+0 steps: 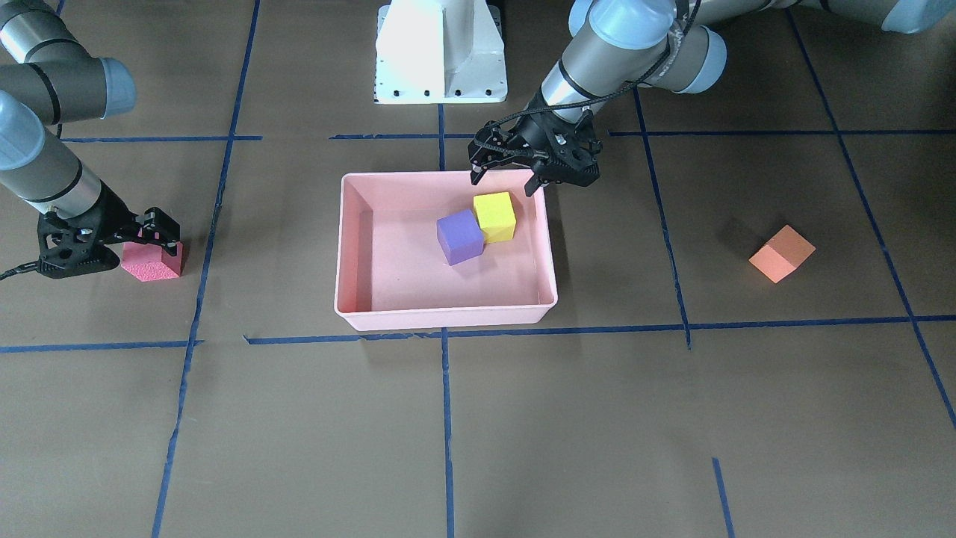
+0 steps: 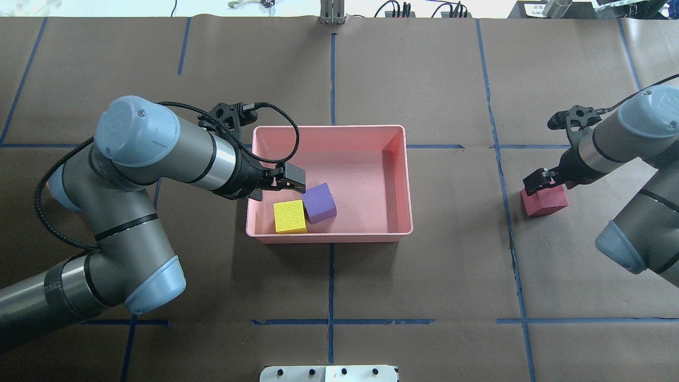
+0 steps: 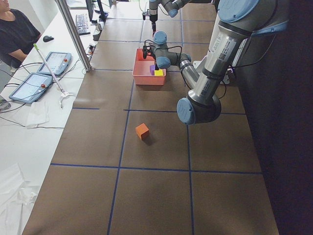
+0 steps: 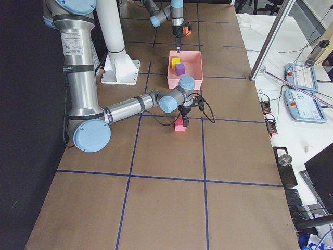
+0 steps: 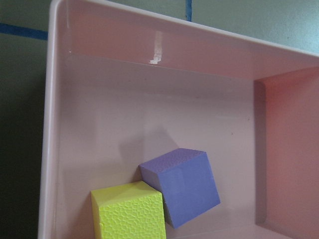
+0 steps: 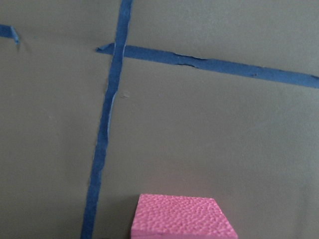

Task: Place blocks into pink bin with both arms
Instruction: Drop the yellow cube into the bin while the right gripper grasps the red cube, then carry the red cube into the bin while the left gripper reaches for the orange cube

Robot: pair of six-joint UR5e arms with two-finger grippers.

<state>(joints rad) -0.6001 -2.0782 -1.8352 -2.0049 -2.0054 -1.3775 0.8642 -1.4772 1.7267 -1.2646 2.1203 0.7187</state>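
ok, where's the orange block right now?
In the front-facing view the orange block sits alone on the table, outside the pink bin and to its right, which is the robot's left side.

A robotics lab: tape-gridded table [image 2: 424, 276], teach pendants [image 3: 54, 62], operator [image 3: 14, 32] alongside.
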